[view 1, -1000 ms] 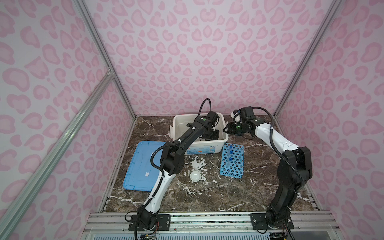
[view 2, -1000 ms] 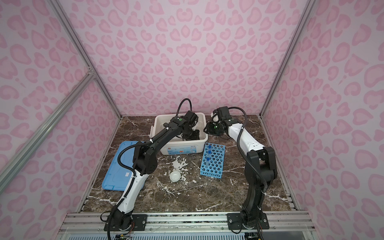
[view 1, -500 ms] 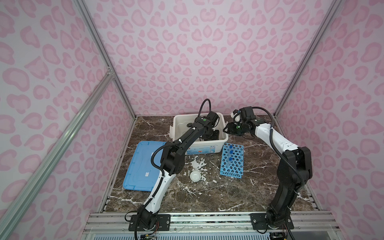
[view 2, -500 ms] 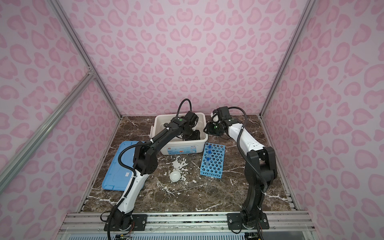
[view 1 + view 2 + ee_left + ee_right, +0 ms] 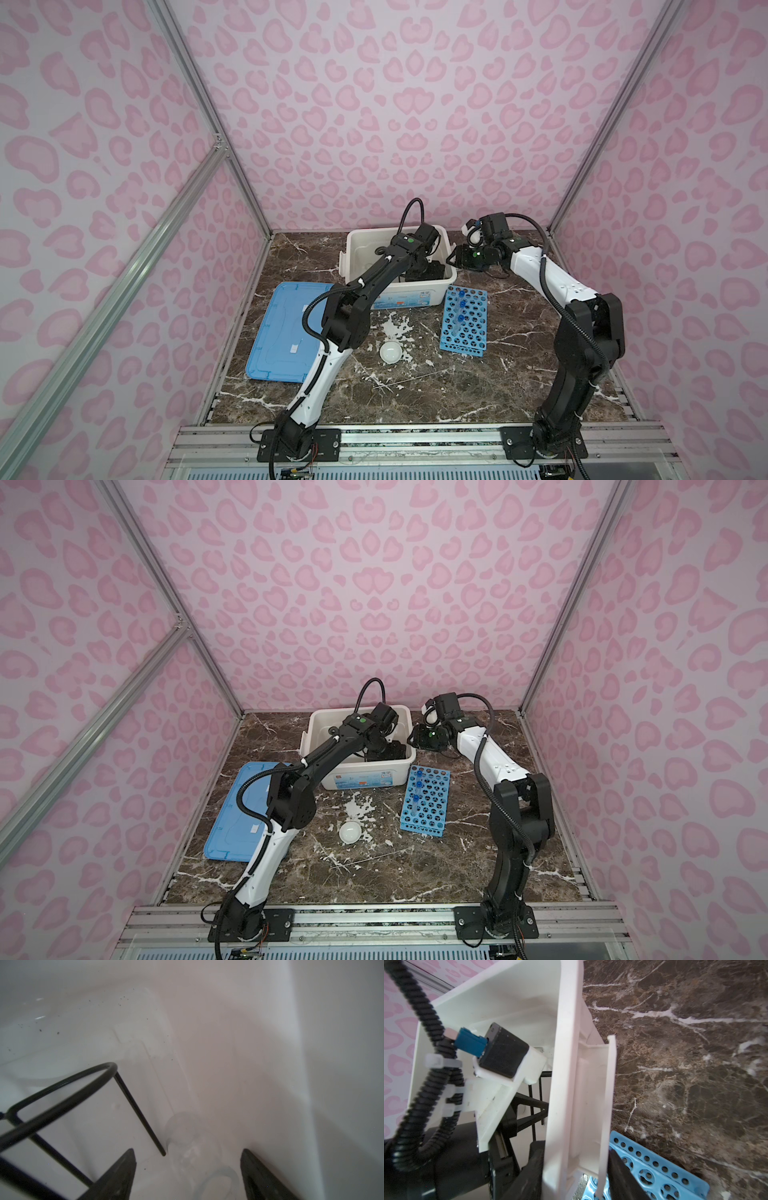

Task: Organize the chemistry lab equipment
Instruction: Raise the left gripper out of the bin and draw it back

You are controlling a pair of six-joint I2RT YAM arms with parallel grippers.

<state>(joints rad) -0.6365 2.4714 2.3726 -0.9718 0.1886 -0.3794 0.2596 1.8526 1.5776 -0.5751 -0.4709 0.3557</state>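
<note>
**Left hand** (image 5: 187, 1152): inside the white box (image 5: 432, 291), fingers spread wide, holding nothing.

**Clear beaker** (image 5: 197, 1151): on the floor of the box between the left hand's two fingers. There is a gap on the stand side, and it sits close to the other finger. Its outline is faint, so I cannot tell whether it is upright or tipped.

**Black wire ring stand** (image 5: 139, 1113): in the box, just beside the beaker. One leg ends next to the beaker's wall, near a left-hand finger.

**Right hand** (image 5: 576, 1169): at the box's right-hand side, pinching the rim, with one finger inside the wall and one outside.

**Blue rack** (image 5: 465, 324): flat on the table (image 5: 457, 390), just in front of the box's right corner and below the right hand.

**Blue-capped tubes** (image 5: 461, 307): in the rack's left holes, apart from both hands.

**White dish** (image 5: 390, 352): on the table in front of the box, beside the left arm, well apart from both hands.

**Blue lid** (image 5: 282, 332): flat on the table, left of the box.
</note>
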